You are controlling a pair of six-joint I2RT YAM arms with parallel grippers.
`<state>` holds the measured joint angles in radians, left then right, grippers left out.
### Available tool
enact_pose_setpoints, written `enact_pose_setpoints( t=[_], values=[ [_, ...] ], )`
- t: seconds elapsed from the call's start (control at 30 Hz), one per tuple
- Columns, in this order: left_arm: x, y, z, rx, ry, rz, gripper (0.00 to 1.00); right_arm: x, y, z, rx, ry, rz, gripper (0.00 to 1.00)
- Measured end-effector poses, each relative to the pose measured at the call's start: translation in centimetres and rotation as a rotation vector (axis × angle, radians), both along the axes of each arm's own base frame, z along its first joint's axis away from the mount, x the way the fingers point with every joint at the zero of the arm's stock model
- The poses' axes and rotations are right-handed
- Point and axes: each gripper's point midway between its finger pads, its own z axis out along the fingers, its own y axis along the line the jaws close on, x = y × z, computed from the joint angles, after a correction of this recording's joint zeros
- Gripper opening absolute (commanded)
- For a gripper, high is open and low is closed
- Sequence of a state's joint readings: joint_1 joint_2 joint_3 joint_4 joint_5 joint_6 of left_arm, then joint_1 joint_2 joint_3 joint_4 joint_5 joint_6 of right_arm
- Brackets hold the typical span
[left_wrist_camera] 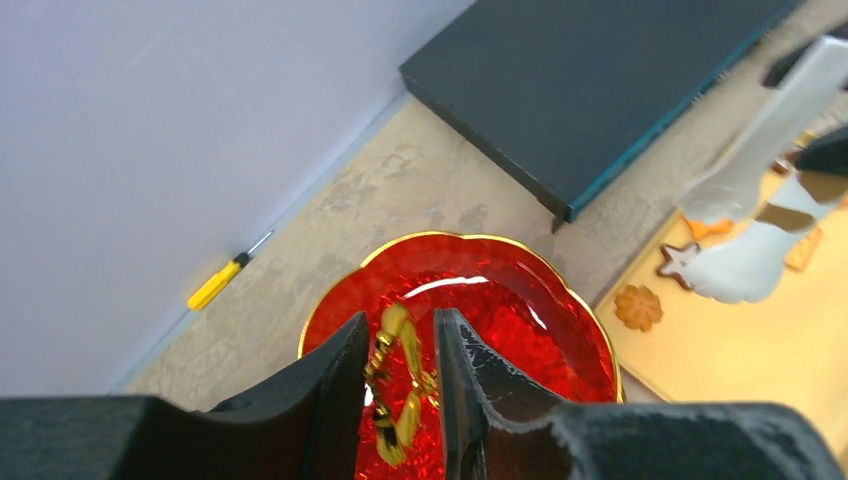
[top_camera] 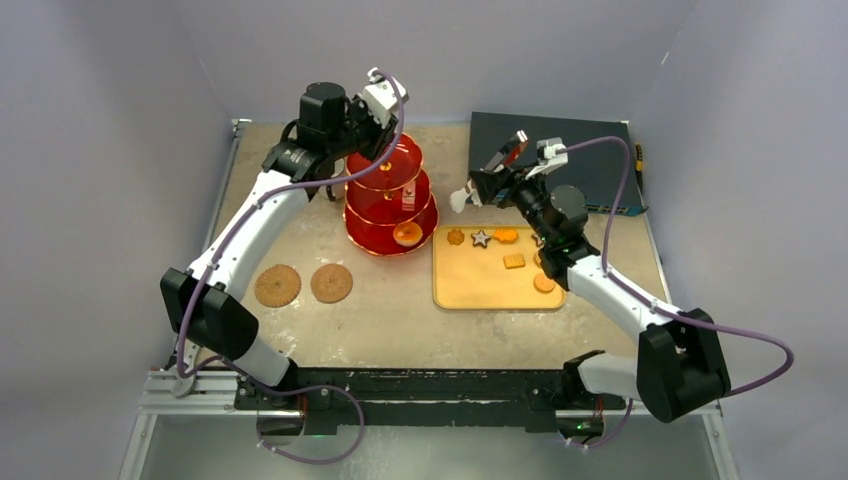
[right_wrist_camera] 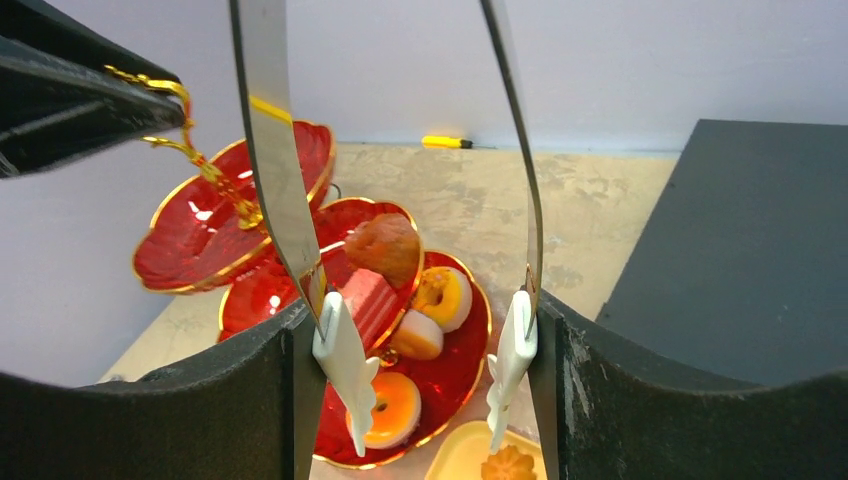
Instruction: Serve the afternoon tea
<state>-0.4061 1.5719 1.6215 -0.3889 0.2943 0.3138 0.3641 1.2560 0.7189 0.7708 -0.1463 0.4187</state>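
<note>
Where left gripper (left_wrist_camera: pixel 402 320) hangs, gold handle (left_wrist_camera: pixel 399 408) pinched inside

A mottled beige table (top_camera: pixel 400 320) sits boxed in by plain, pale lavender-grey walls (top_camera: pixel 450 50) on the left, far and right sides. Even, soft light falls across it. A metal rail (top_camera: pixel 450 398) runs along the near edge.
</note>
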Motion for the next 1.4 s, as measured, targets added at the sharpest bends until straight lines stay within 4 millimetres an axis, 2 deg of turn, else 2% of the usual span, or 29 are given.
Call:
enact_pose_setpoints(
  t=[0.23, 0.4, 0.57, 0.63, 0.73, 0.77, 0.83, 0.93, 0.97, 1.0, 1.07, 1.17, 1.4],
  values=[
    [1.1, 1.7, 0.4, -0.032, 0.008, 0.185, 0.35, -0.3, -1.6, -1.7, -0.046, 0.029, -0.079, 0.67],
    [-0.1, 1.3, -0.1, -0.013, 0.004, 0.245, 0.36, -0.8, -2.8, -3.2, -0.074, 0.053, -0.127, 0.67],
    [-1.4, 0.3, 0.0, 0.018, -0.019, 0.27, 0.28, -1.3, -4.0, -5.8, -0.098, 0.106, -0.179, 0.66],
    [-1.7, 0.3, 0.1, 0.027, -0.03, 0.287, 0.23, -1.5, -4.5, -7.1, -0.109, 0.132, -0.201, 0.67],
    [-1.9, 0.7, 0.8, 0.032, -0.05, 0.315, 0.23, -1.5, -5.4, -8.3, -0.122, 0.158, -0.247, 0.67],
    [-2.0, 0.9, 1.1, 0.03, -0.055, 0.321, 0.25, -1.5, -5.7, -8.5, -0.125, 0.163, -0.265, 0.68],
    [-2.3, 1.3, 1.8, 0.021, -0.069, 0.333, 0.39, -1.3, -6.4, -8.7, -0.133, 0.169, -0.305, 0.68],
    [-3.0, 1.4, 2.7, 0.003, -0.077, 0.332, 0.76, -1.0, -7.6, -8.8, -0.14, 0.173, -0.369, 0.68],
    [-3.3, 1.4, 2.8, 0.0, -0.076, 0.327, 0.85, -0.9, -7.9, -8.8, -0.143, 0.175, -0.388, 0.68],
    [-3.5, 1.4, 2.9, -0.004, -0.071, 0.325, 0.9, -0.8, -8.2, -9.0, -0.148, 0.178, -0.406, 0.68],
    [-3.9, 1.2, 3.2, -0.008, -0.06, 0.313, 0.96, -0.6, -8.8, -9.6, -0.162, 0.19, -0.44, 0.68],
    [-4.4, 1.3, 3.5, -0.009, -0.051, 0.305, 0.99, -0.2, -9.4, -10.7, -0.19, 0.212, -0.479, 0.69],
    [-5.7, 2.4, 4.9, -0.003, -0.048, 0.315, 0.99, 0.5, -10.4, -12.4, -0.235, 0.235, -0.539, 0.7]
  ],
)
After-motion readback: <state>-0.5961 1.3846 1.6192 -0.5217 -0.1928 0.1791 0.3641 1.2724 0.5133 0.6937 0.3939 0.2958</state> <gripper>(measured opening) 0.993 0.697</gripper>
